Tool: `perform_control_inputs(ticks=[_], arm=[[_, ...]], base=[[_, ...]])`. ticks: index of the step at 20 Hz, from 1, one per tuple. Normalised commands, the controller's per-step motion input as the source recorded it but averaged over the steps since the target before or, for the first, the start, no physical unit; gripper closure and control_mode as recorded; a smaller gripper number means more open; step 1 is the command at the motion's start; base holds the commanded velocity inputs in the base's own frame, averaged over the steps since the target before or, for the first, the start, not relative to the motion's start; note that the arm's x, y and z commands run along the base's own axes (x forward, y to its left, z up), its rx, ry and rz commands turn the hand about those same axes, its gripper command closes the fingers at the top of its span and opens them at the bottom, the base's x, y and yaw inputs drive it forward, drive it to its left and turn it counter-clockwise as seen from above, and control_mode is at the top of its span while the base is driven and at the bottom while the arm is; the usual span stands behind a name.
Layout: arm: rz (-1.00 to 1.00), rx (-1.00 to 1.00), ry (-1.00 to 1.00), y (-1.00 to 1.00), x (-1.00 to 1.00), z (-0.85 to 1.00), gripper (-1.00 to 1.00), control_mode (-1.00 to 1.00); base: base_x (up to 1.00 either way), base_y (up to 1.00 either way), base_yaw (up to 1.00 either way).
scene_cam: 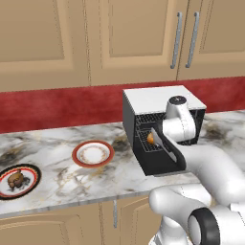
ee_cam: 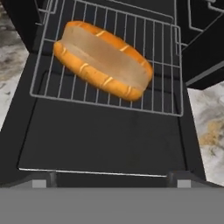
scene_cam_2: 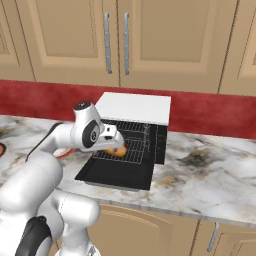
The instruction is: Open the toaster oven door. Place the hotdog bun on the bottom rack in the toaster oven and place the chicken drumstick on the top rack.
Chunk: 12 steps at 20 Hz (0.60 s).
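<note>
1. Marble, white veined with grey and brown, forms the countertop (scene_cam: 62, 172); it runs across both base views, with tan cabinet doors (scene_cam: 119, 213) below its front edge.
2. Behind it a deep red backsplash (scene_cam: 57, 107) spans the wall, and tan upper cabinets (scene_cam_2: 165, 40) with slim metal handles (scene_cam_2: 106, 42) hang above.
3. The toaster oven (scene_cam_2: 134, 107), black with a flat white top, stands on the counter against the backsplash. Its door (scene_cam_2: 117, 172) lies folded down flat toward the counter's front edge.
4. The hotdog bun (ee_cam: 103, 60) lies on the bottom rack (ee_cam: 162, 94), which is pulled partway out over the open door. In the hand view the bun sits at 12 o'clock, slanting from 10 toward 4. The top rack (scene_cam_2: 131, 127) sits above it inside the cavity.
5. The gripper (scene_cam_2: 116, 140) hovers just above the bun at the oven mouth; its jaws stand spread wide and hold nothing.
6. In the left base view, an empty orange-rimmed plate (scene_cam: 93, 153) rests on the counter at 9 o'clock from the oven.
7. Farther toward 8 o'clock, at the frame's edge, the chicken drumstick (scene_cam: 16, 179) sits on a dark-rimmed plate (scene_cam: 29, 187), well apart from the oven.
</note>
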Motion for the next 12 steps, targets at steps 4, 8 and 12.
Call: perform_control_inputs(ticks=[4, 8, 12], arm=[[-0.25, 0.07, 0.0, 0.15, 0.23, -0.27, -1.0, -1.0], [-0.08, 0.01, 0.06, 0.08, 0.24, -0.25, -1.0, -1.0], [-0.04, 0.02, 0.1, 0.03, 0.14, -0.39, -1.0, -1.0]], base=[[0.0, 0.0, 0.0], [0.0, 0.0, 0.0], [0.0, 0.0, 0.0]])
